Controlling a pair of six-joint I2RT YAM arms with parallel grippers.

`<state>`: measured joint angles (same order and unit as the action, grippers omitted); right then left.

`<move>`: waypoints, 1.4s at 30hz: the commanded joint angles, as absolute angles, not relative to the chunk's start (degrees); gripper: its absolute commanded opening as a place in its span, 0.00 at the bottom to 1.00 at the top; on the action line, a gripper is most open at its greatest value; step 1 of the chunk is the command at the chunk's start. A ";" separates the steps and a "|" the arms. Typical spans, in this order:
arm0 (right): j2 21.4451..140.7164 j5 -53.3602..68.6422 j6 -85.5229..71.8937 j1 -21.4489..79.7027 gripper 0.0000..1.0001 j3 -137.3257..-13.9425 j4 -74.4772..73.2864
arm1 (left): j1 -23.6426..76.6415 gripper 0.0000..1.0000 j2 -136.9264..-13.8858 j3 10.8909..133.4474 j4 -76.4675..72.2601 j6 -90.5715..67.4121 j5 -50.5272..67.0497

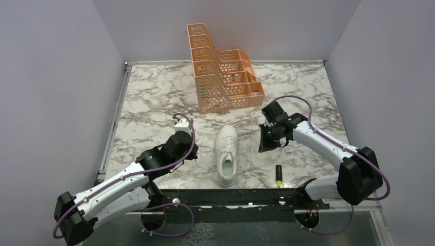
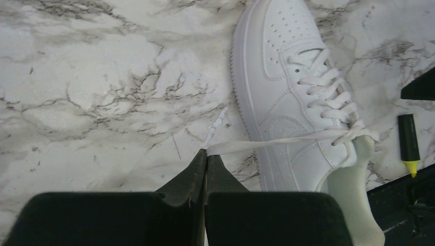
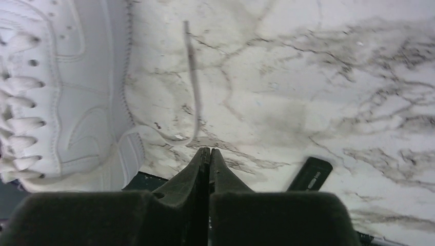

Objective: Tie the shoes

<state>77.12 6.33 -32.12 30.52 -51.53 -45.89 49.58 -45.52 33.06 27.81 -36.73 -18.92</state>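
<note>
Where the overhead camera looks down on the marble table (image 1: 149, 102), the white sneaker (image 1: 226, 154) lies near the front edge between the two arms. Its toe points far toward the orange rack (image 1: 223, 77), and a yellow-tipped highlighter (image 1: 278, 176) lies just to its right. The left gripper (image 1: 191, 152) sits to the shoe's left and the right gripper (image 1: 264, 143) to its right, but at this range neither the laces nor the jaws can be read clearly. The left wrist view supplies that. Its jaws are pressed together on the left lace (image 2: 267, 143), which runs as a nearly straight band from the fingertips across to the top eyelets, with a thin loose end lying on the marble beyond. The right wrist view shows those jaws closed as well, with no gap. The right lace (image 3: 192, 87) curves out from the shoe's side, passes just beside the tips and runs far across the table. Whether it is actually pinched I cannot tell, since it is blurred and seems to stop short of the tips. By my reading a first simple knot is formed, and the ends are being drawn out. Nothing pins the sneaker down, so a harder pull from the left could drag or roll it. A thin lace can also slip from closed pads. If the right holds nothing, any further crossing would fail, and a sweeping right arm could knock the highlighter.
</note>
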 commanded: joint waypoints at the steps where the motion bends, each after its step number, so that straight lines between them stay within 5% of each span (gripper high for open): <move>1: 79.82 15.92 -18.40 30.48 0.11 -54.74 -42.08 | 49.24 0.00 -45.77 32.87 21.32 -32.33 -13.05; 5: 80.74 23.96 -5.94 33.60 0.26 -56.47 -38.38 | 49.30 0.00 -48.11 33.83 20.86 -31.58 -11.20; 11: 78.34 28.07 19.15 36.73 0.35 -53.80 -38.16 | 49.24 0.00 -49.30 34.65 19.87 -29.92 -10.76; 14: 80.81 8.76 -2.12 34.96 0.54 -54.61 -34.35 | 49.24 0.00 -49.27 34.54 18.73 -29.27 -9.84; 21: 87.16 9.80 -23.83 31.04 0.54 -57.09 -43.95 | 49.27 0.00 -48.99 33.98 12.68 -24.49 -4.56; 28: 93.00 14.40 -27.98 32.39 0.40 -54.22 -38.14 | 49.22 0.00 -51.08 33.73 6.79 -20.88 -0.12; 35: 97.80 6.70 -33.12 35.09 0.29 -53.19 -34.91 | 49.23 0.00 -53.40 34.53 4.60 -19.19 3.30; 40: 94.17 3.05 -34.05 34.54 0.02 -52.73 -34.85 | 49.29 0.00 -52.69 32.83 1.59 -17.94 4.45; 42: 89.03 4.34 -31.83 32.42 0.01 -54.34 -35.26 | 49.24 0.00 -52.83 32.68 1.18 -16.18 5.90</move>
